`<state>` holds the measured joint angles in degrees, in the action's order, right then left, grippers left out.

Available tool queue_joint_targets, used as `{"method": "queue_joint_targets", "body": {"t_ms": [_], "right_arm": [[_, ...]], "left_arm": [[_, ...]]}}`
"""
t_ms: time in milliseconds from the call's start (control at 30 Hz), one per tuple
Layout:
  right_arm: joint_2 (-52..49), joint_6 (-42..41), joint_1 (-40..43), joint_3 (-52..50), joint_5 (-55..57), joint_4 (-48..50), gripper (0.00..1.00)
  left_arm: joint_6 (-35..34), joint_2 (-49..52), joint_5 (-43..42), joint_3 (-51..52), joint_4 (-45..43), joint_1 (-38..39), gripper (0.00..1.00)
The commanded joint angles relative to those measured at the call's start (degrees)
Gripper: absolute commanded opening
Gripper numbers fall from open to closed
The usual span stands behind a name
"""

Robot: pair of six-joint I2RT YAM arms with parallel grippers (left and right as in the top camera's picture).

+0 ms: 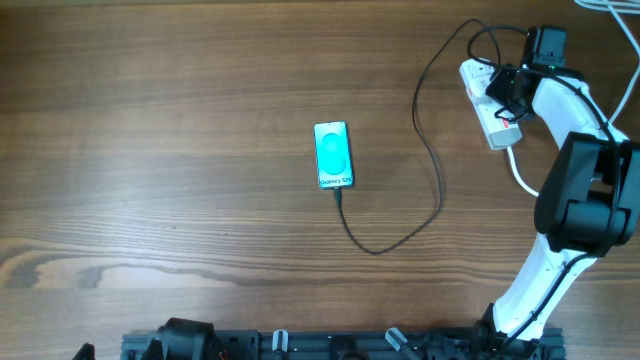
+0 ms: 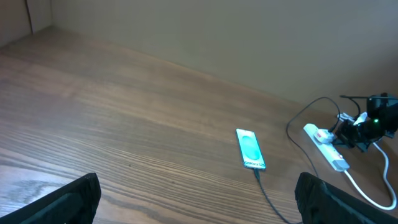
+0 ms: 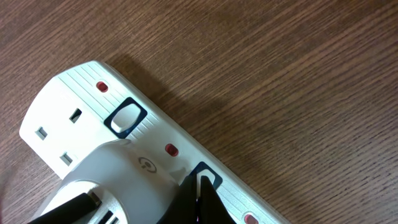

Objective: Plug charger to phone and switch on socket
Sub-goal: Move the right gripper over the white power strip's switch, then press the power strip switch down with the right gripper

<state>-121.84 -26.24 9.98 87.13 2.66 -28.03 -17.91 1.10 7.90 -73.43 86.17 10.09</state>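
Note:
The phone (image 1: 333,154) lies flat mid-table with its blue-teal screen lit; it also shows in the left wrist view (image 2: 250,149). The black charger cable (image 1: 436,170) runs from the phone's near end in a loop to the white plug head (image 3: 118,180) seated in the socket (image 1: 483,110), a white power strip at the far right (image 3: 74,106). My right gripper (image 3: 200,190) is shut, its tips pressing on a rocker switch (image 3: 208,176) of the strip beside the plug head. My left gripper (image 2: 199,199) is open and empty, high over the table's near edge.
The strip's thick white cord (image 1: 522,175) trails under the right arm and back to the far right corner. Another white switch (image 3: 124,116) and red indicator marks (image 3: 170,149) sit along the strip. A light wall (image 2: 249,37) rises behind the table's far edge.

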Motion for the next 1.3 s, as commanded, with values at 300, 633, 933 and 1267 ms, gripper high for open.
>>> {"method": "queue_joint_targets", "body": {"t_ms": [300, 633, 933, 1267], "right_arm": [[-3.61, 1.4, -4.13, 1.09, 3.85, -2.71, 0.05], [0.02, 2.32, -0.66, 9.03, 5.27, -7.45, 0.04], [-2.49, 2.12, -0.79, 8.26, 3.3, -8.72, 0.05], [-7.45, 2.23, -3.87, 7.23, 0.72, -8.9, 0.05]], "left_arm": [[0.74, -0.48, 0.74, 0.37, -0.2, -0.28, 1.0], [0.74, -0.48, 0.74, 0.37, -0.2, -0.28, 1.0], [0.74, -0.48, 0.74, 0.37, -0.2, -0.31, 1.0], [0.74, -0.48, 0.76, 0.37, -0.2, -0.31, 1.0]]}}
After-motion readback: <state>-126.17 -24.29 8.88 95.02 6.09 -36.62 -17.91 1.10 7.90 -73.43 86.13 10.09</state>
